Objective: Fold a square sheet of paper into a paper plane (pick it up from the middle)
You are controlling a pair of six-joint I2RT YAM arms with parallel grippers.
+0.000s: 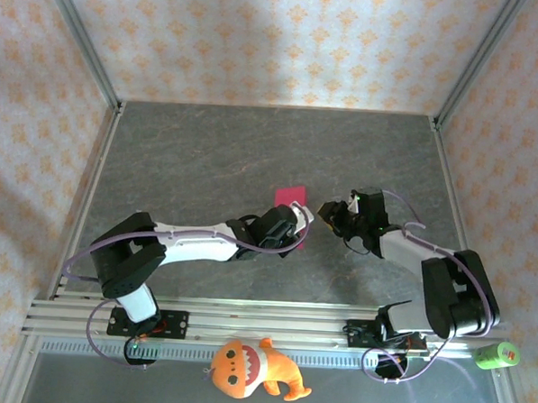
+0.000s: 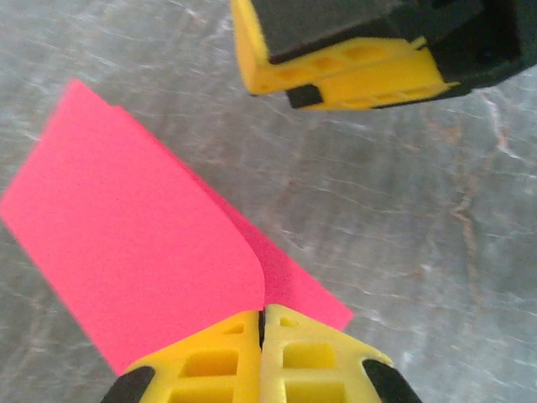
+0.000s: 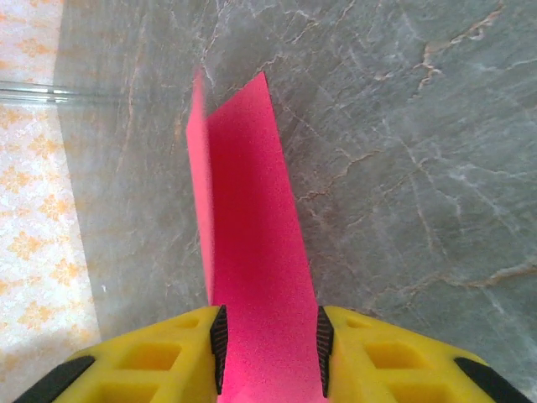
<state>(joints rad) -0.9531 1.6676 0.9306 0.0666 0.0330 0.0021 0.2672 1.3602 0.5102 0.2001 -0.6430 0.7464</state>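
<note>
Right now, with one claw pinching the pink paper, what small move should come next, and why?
Probably the right gripper should ease back a little. Its jaws stand open, pinching nothing, while the left gripper is shut on the edge of the folded square sheet of paper; backing off would leave room to work the fold.
</note>
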